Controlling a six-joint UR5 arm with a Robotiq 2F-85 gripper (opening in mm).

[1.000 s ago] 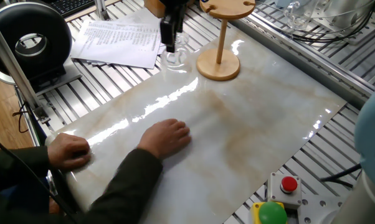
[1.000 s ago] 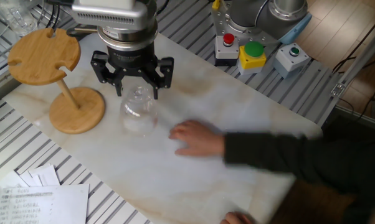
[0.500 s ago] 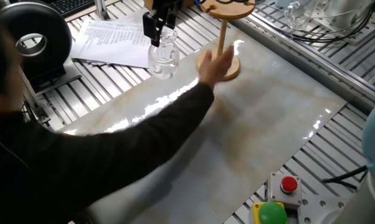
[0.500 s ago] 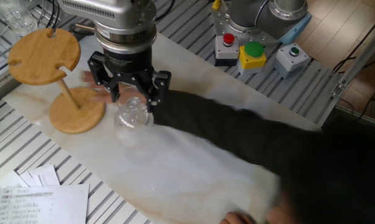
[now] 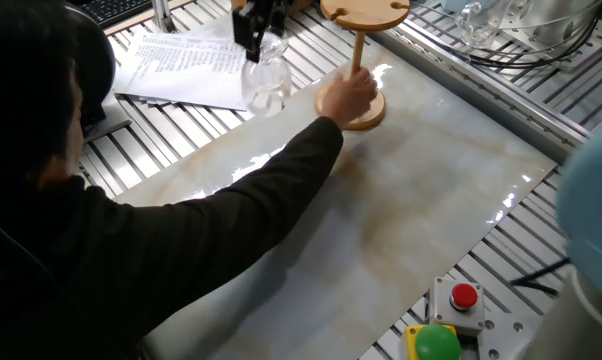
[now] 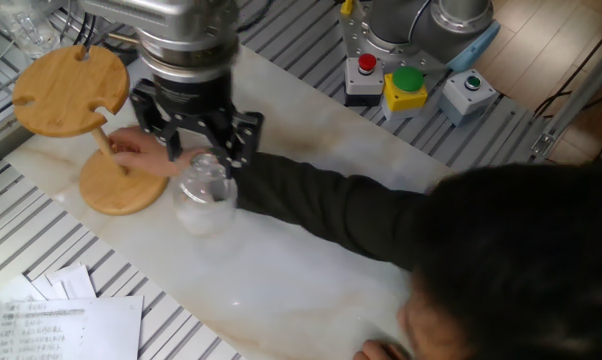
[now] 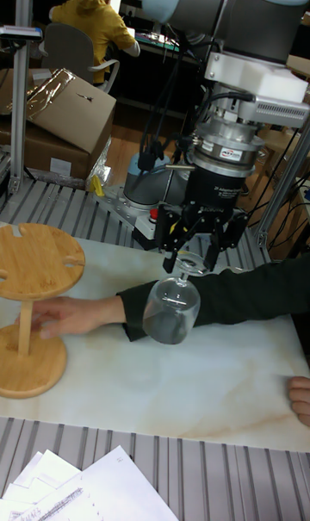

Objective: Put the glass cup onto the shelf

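The glass cup [image 7: 170, 311] hangs bowl-down above the marble board, clear of it, with its foot caught between the fingers of my gripper [image 7: 192, 265]. The gripper [image 6: 205, 160] is shut on the cup [image 6: 202, 189], just right of the shelf. The shelf [image 6: 69, 90] is a light wooden stand with a slotted round top, a thin post and a round base [image 6: 116, 185]. A person's hand [image 6: 133, 151] holds the post. In one fixed view the cup [image 5: 265, 82] hangs left of the shelf's post [image 5: 358, 55].
The person's dark-sleeved arm [image 5: 231, 210] reaches across the board under my gripper. Printed papers [image 5: 186, 65] lie beyond the board's edge. A box with a red button [image 5: 463, 298] and another with a green button [image 5: 436, 342] stand by the near corner. Other glassware [image 5: 473, 22] stands at the back.
My gripper has moved the held glass cup slightly towards the shelf. The person leaned in, reached across and put a hand on the shelf's post.
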